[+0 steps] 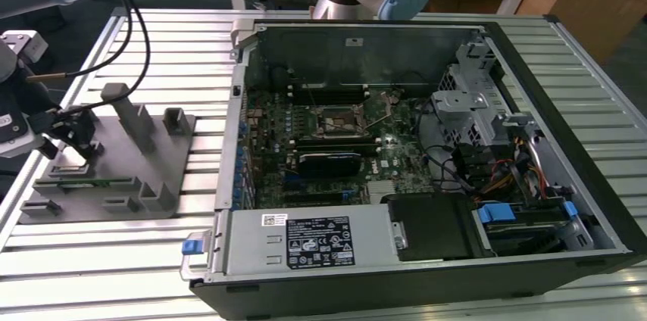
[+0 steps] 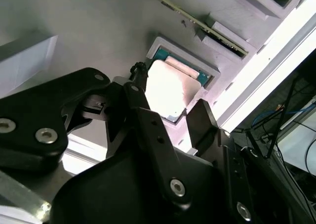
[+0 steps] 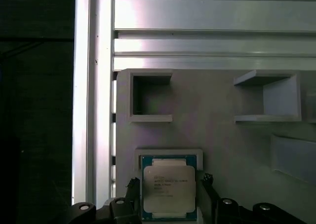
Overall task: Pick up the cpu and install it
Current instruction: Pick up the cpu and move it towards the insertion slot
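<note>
At the far left, the cpu (image 3: pixel 169 188) lies flat, silvery lid up, in a shallow square pocket of the grey fixture tray (image 3: pixel 222 135), well apart from the open computer case (image 1: pixel 404 147). It is judged light, rigid and smooth-topped, with a delicate underside, so the grasp belongs on two opposite edges. The gripper (image 3: pixel 169 192) straddles those edges, fingers (image 3: pixel 133 197) spread and seemingly not yet pinching.

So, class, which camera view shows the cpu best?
The first wrist view: the cpu faces the camera flat, its silvery top plain in a pocket of the grey tray. The second wrist view shows it slanted, washed out by glare and partly behind the gripper. In the exterior view it is too small to make out.
</note>
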`<state>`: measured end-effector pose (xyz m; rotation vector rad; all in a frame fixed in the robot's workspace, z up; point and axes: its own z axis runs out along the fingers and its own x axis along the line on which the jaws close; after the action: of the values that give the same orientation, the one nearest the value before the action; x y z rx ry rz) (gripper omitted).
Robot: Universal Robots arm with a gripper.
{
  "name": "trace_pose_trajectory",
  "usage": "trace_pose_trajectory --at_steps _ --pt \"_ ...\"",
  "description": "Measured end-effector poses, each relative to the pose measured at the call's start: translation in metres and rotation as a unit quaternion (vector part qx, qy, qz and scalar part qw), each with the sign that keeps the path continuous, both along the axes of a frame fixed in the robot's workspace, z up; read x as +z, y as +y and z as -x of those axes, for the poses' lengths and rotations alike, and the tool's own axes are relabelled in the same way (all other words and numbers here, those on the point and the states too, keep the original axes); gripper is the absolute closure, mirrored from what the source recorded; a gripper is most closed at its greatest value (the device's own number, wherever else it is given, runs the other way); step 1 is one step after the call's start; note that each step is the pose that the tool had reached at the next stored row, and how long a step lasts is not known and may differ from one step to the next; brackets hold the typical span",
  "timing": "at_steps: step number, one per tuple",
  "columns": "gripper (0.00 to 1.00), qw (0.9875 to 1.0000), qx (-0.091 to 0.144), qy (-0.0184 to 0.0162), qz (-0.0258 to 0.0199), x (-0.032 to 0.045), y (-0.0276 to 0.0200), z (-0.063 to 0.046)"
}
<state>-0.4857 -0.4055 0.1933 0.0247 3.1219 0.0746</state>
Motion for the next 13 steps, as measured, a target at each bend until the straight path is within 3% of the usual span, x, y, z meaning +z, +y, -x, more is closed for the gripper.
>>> trace_pose_trajectory --at_steps 13 --pt "0.41 1.0000 0.000 0.0000 0.0000 -0.0078 0.0001 0.0002"
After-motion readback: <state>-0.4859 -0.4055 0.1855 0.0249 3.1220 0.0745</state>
